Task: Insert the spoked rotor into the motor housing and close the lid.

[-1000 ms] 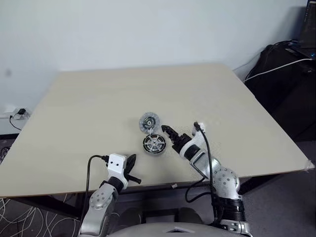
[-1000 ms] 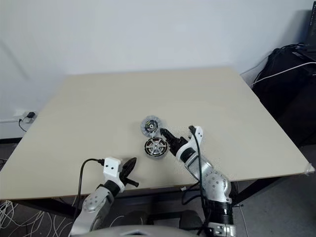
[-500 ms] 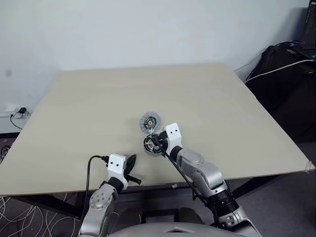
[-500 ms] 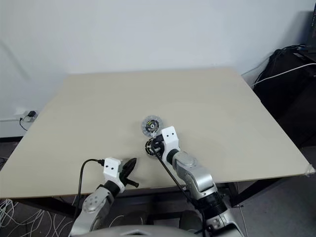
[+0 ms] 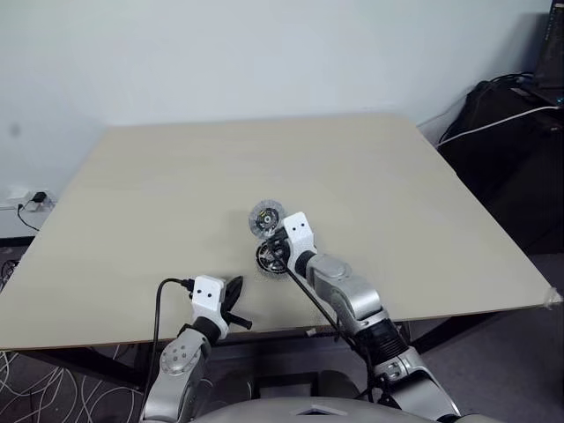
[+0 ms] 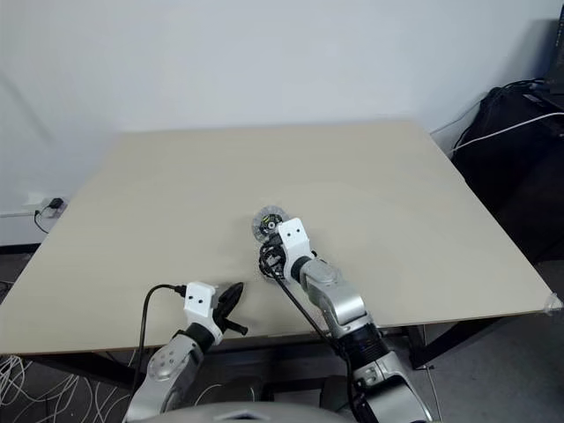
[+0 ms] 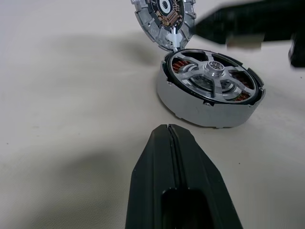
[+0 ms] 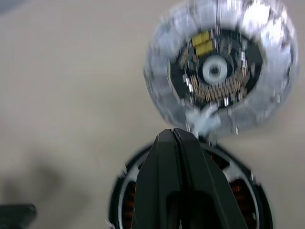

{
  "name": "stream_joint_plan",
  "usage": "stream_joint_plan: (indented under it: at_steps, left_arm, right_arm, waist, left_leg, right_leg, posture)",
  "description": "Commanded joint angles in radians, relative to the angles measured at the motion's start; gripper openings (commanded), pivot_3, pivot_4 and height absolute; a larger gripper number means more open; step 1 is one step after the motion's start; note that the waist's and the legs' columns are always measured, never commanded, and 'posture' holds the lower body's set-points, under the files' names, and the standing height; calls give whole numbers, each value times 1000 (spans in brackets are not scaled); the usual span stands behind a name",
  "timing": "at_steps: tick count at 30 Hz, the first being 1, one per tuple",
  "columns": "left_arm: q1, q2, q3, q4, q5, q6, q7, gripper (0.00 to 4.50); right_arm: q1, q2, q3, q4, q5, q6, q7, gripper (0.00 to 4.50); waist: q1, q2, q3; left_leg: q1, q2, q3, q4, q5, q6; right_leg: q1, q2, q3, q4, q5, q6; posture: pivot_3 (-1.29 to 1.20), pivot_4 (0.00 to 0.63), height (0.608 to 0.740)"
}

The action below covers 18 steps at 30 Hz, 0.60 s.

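The motor housing (image 7: 200, 107) rests on the table near its front edge, copper windings showing inside its grey wall. The spoked rotor (image 7: 213, 71) sits in it, silver hub up. The lid (image 7: 164, 19) is just beyond, green-and-black circuit face showing, its near edge meeting the housing's far rim. My right gripper (image 8: 172, 132) is shut and empty. It hovers over the housing's far side, pointing at the lid (image 8: 221, 71). My left gripper (image 7: 167, 129) is shut on nothing, a short way in front of the housing (image 5: 267, 260).
The pale table (image 5: 176, 194) stretches wide on all sides of the parts. Its front edge (image 5: 106, 339) runs close behind my left gripper. Black bags with a white cable (image 5: 511, 115) stand off the table's right side.
My right gripper swung left from beside the housing to above it, rolled over and went from open to shut. The left gripper and the parts stayed put.
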Motion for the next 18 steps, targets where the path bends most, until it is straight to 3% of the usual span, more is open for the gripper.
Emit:
stream_joint_plan:
  at_steps: [1, 7, 11, 18]
  left_arm:
    - [-5, -3, 0, -39, -6, -11, 0, 0]
    - [-6, 1, 0, -39, -4, -9, -2, 0]
    - [-12, 5, -1, -35, -4, -7, -7, 0]
    - [-17, 8, -2, -32, -5, -4, -12, 0]
  right_arm:
    - [-8, 17, -14, 29, -25, 59, -21, 40]
    - [13, 31, -40, 35, -48, 96, -43, 40]
    - [21, 55, -75, -45, -4, -2, 12, 40]
    - [12, 55, -57, -84, -6, -11, 74, 40]
  waist:
    - [0, 0, 0]
    - [1, -2, -7]
    - [0, -2, -7]
    - [-9, -2, -6]
  left_leg:
    - [0, 0, 0, 0, 0, 0]
    - [2, 0, 0, 0, 0, 0]
    - [2, 0, 0, 0, 0, 0]
    - [2, 0, 0, -1, 0, 0]
  right_leg:
    - [0, 0, 0, 0, 0, 0]
    - [2, 0, 0, 0, 0, -1]
    - [3, 0, 0, 0, 0, 0]
    - [1, 0, 0, 0, 0, 0]
  posture:
    - [0, 0, 740]
    - [0, 0, 740]
    - [0, 0, 740]
    - [0, 0, 740]
